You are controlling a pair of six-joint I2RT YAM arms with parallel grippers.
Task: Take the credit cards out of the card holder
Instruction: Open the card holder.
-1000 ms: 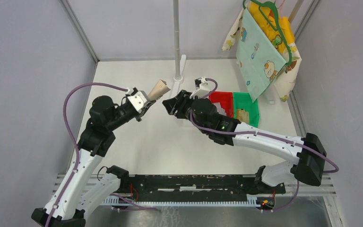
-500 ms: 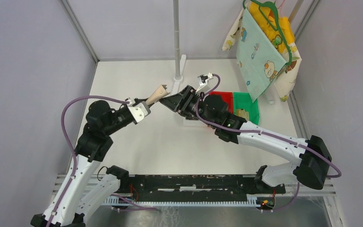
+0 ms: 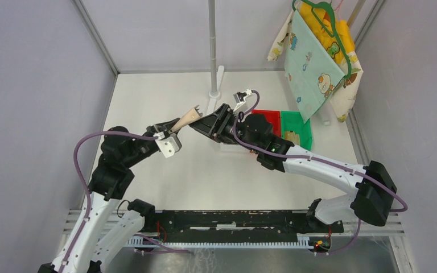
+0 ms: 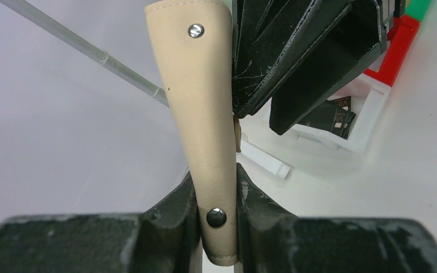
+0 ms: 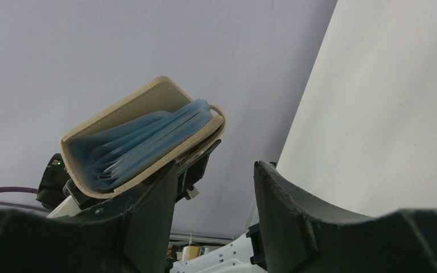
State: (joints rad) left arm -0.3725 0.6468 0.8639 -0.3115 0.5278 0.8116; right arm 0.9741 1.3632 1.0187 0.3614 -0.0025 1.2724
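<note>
My left gripper (image 3: 174,126) is shut on the lower end of the tan card holder (image 3: 189,117), which it holds up above the table. In the left wrist view the card holder (image 4: 203,108) stands edge-on between my left gripper (image 4: 217,219) fingers. My right gripper (image 3: 200,123) is open, its tips right beside the holder's free end. In the right wrist view the card holder (image 5: 119,122) shows its open mouth and blue pockets (image 5: 148,142), up and left of my right gripper (image 5: 215,170). Black credit cards (image 4: 334,116) lie in a white bin (image 4: 370,122).
Red bin (image 3: 269,121) and green bin (image 3: 302,128) sit behind my right arm, a tan item (image 3: 291,138) in the green one. A white pole on a stand (image 3: 213,51) rises at the back. Clothes on a hanger (image 3: 318,54) are at the back right.
My left arm turned its gripper, tilting the holder toward the right gripper. My right gripper moved left up to the holder's free end and opened a little wider.
</note>
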